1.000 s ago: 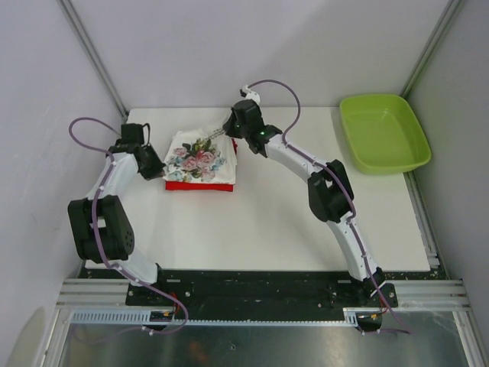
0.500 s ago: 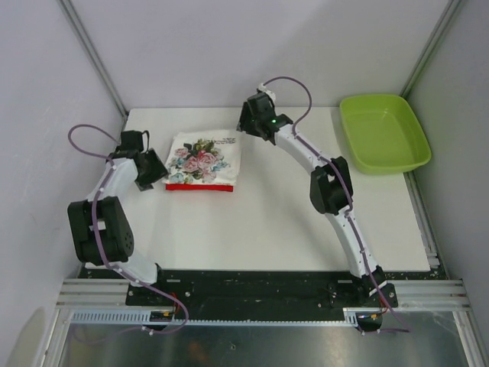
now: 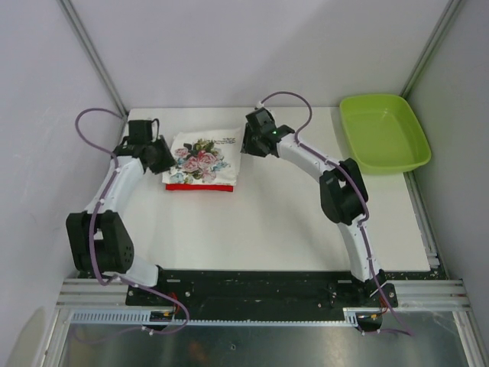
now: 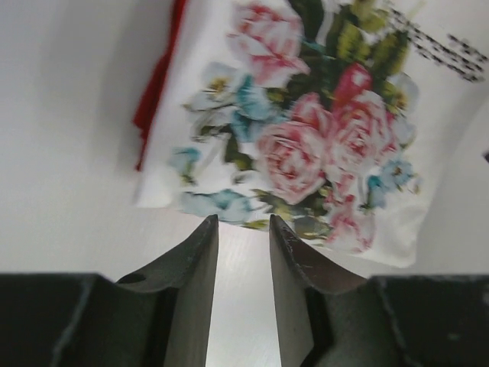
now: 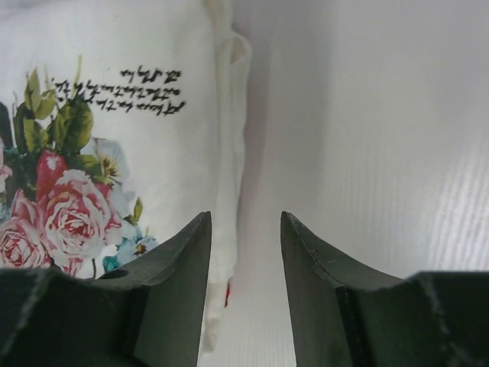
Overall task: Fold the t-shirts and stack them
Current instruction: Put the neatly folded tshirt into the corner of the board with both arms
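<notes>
Pale walls box in a white table (image 3: pixel 267 222), with a folded stack of two shirts in its far left part. Just left of the white shirt (image 3: pixel 205 159), the left gripper (image 3: pixel 155 151) hovers by that shirt's left edge. Its wrist view shows the fingers (image 4: pixel 195 260) a narrow gap apart, bare table between them, gripping nothing, with the tips close to the cloth's edge.

The white shirt lies folded into a rough square, its rose print of pink, green and blue facing up and lines of dark script beside the print. Under it lies the red shirt (image 3: pixel 199 186), also folded, showing as a strip along the white shirt's near edge and a sliver at its left side.

Just right of the white shirt hangs the right gripper (image 3: pixel 248 141), jaws moderately apart and empty. One finger is over the shirt's folded right edge, the other over bare table; whether they touch anything, I cannot tell.

Well right of the white shirt, a lime tray (image 3: pixel 382 134) sits at the table's far right corner
</notes>
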{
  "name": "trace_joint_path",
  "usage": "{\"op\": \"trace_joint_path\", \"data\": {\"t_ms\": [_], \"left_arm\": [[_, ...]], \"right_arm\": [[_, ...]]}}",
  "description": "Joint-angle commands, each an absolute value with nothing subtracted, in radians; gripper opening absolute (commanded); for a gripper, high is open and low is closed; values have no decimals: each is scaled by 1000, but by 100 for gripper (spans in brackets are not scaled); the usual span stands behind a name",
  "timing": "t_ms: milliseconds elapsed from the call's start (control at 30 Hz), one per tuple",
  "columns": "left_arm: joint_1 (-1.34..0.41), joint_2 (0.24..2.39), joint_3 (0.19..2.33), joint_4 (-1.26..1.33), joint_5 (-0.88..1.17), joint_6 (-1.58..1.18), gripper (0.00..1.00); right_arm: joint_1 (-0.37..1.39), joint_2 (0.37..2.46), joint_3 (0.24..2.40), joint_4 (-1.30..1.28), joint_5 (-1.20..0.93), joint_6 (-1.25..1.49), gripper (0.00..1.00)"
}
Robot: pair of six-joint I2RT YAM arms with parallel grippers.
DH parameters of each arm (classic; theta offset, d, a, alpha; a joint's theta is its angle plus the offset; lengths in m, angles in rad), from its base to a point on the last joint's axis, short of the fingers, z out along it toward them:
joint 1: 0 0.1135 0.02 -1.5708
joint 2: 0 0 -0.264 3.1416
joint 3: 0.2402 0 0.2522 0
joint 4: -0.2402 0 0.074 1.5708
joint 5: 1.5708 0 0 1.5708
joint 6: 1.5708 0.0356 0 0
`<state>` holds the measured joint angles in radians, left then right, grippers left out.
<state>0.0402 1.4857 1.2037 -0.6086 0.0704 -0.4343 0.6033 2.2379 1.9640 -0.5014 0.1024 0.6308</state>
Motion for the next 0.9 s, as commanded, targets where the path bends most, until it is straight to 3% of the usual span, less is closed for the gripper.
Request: {"op": "trace_joint_path", "data": {"t_ms": [0,333,567,867], "left_arm": [[-36,1515,1272,-574,116,-405,37],[-34,1573,1292,-553,24,-408,36],[-5,1643,1385,-539,26,-426,37],[100,1941,1653,-513,180,-415,49]], "right_arm": [[598,2225,1988,-432,85,642,46],[555,2329,2119,-335,79,628,59],[543,2514,2389,-386,50,635,57],[536,2526,2364,-352,37,644,58]]}}
